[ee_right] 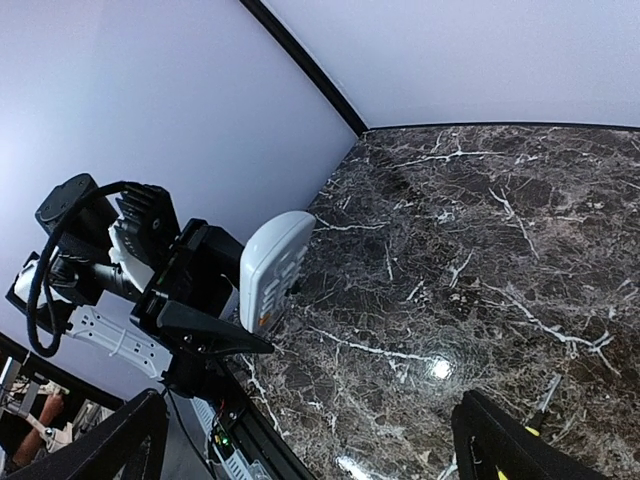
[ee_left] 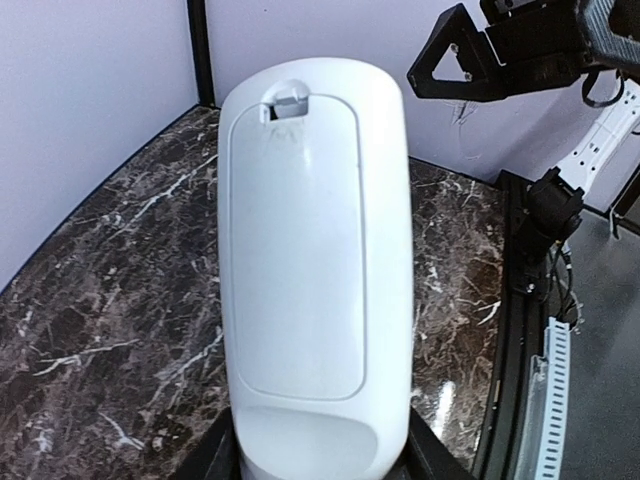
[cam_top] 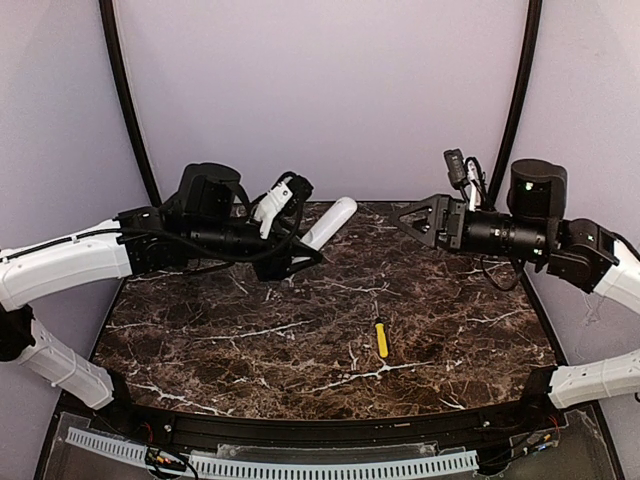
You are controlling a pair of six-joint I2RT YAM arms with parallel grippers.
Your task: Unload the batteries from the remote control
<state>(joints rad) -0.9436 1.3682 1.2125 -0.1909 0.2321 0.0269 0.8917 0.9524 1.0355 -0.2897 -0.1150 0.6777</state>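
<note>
The left gripper (cam_top: 298, 248) is closed part-way on the lower end of the remote control (cam_top: 329, 222); it holds the remote clear above the marble table (cam_top: 250, 340), far end tilted up toward the middle. The right gripper (cam_top: 412, 219) stands spread wide with nothing in it, near the remote's free end but apart from it.

The remote looks like a light, stiff, smooth plastic shell, likely slippery under hard pads; a grip across its narrow sides low down, as now, seems soundest, since it leaves the back free.

In the left wrist view the back faces the camera; the battery cover (ee_left: 295, 250) sits shut over its recess, with its small latch (ee_left: 290, 98) at the far end. That latch is probably the place to press or pry, and gently, since a thin tab may snap. The batteries cannot be seen; presumably they lie under the cover. A yellow-handled tool (cam_top: 381, 339) lies on the table, well apart from both grippers.
</note>
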